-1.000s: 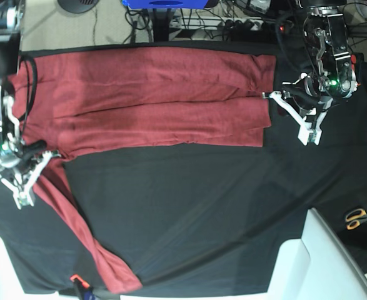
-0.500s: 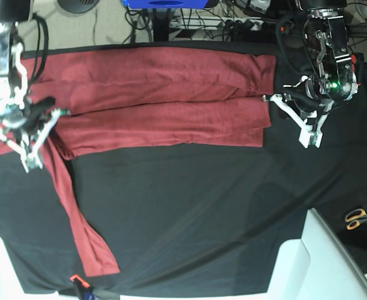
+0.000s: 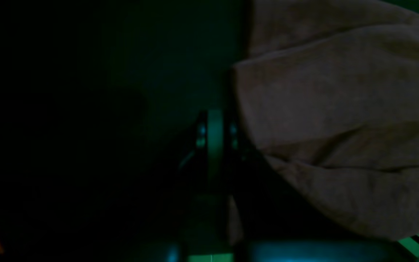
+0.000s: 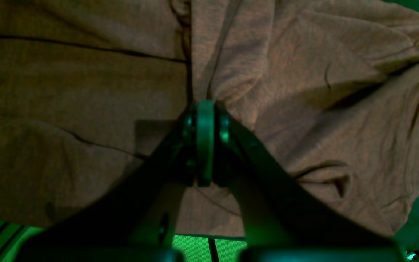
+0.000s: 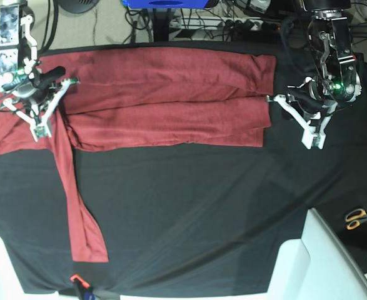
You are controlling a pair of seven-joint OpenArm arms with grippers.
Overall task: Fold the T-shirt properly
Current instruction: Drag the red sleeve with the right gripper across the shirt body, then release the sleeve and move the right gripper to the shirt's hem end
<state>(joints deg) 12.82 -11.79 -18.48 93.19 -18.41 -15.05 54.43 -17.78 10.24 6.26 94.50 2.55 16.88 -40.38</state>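
Since earlier frame, right hand (image 5: pixel 39 122) climbs toward shoulder, dragging sleeve.
Base: T-shirt (image 5: pixel 164 103) spread on worktop (image 5: pixel 202 212); left hand (image 5: pixel 308 128) beside hem, pressed together.
Right wrist: hand pinches T-shirt; soft, limp, light. Grip hems, seams.

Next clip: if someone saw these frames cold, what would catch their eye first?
The big brick-red T-shirt spread across the far half of the black tablecloth, one long sleeve trailing toward the near edge. Next, the right gripper shut on the shirt where that sleeve starts, and the left gripper shut beside the opposite edge, holding nothing visible.
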